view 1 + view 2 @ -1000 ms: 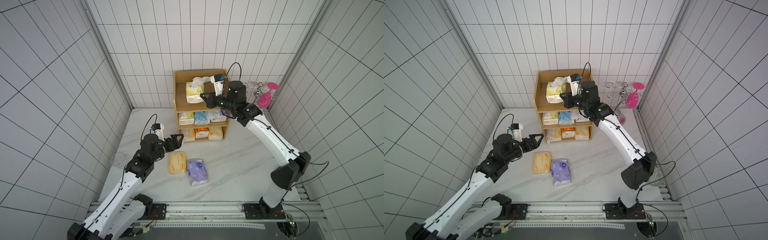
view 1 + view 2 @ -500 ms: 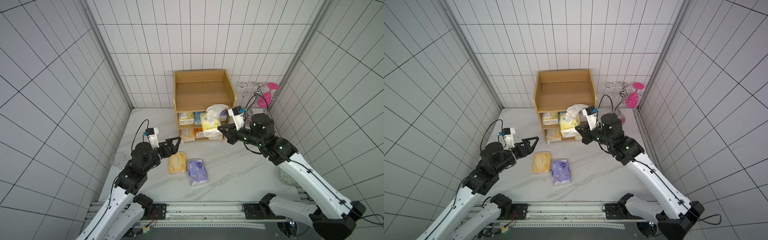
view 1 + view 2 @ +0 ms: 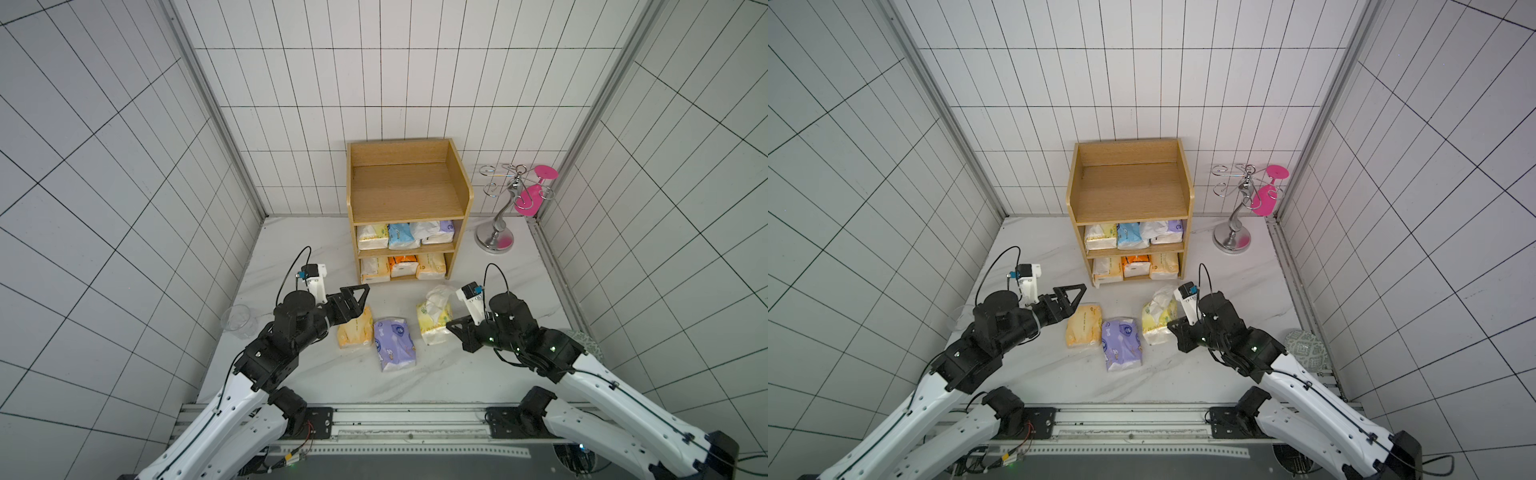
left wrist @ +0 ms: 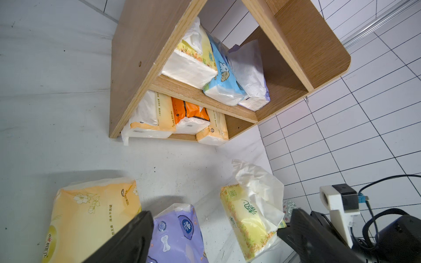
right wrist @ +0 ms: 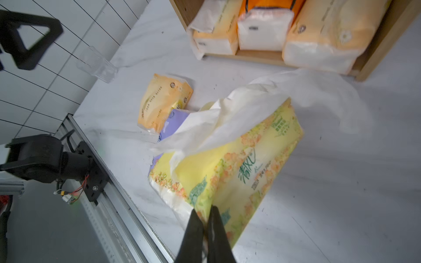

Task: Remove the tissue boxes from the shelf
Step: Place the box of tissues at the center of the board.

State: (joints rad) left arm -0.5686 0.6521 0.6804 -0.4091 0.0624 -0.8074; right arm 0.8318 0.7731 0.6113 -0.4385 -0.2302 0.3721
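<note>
Pale yellow pack [image 3: 434, 322]: up on the top tier a second ago, now down at the white table [image 3: 478, 374], just right of the purple pack [image 3: 395, 343].
Right gripper [image 5: 206, 211]: pressed together, pinching the pack's near corner.
Left gripper [image 3: 357, 299]: spread wide, empty, over the peach pack [image 3: 355, 332].
Shelf [image 3: 465, 195]: top tier bare; three packs each on the middle and bottom tiers.
Meaning: third pack out, release likely next, six left.

We note bright, even, diffuse overhead light. Tile lines [image 3: 124, 166] bow toward the edges in both top views. Soft shadows lie on the table [image 4: 45, 91]. The right wrist view is slightly blurred throughout.
</note>
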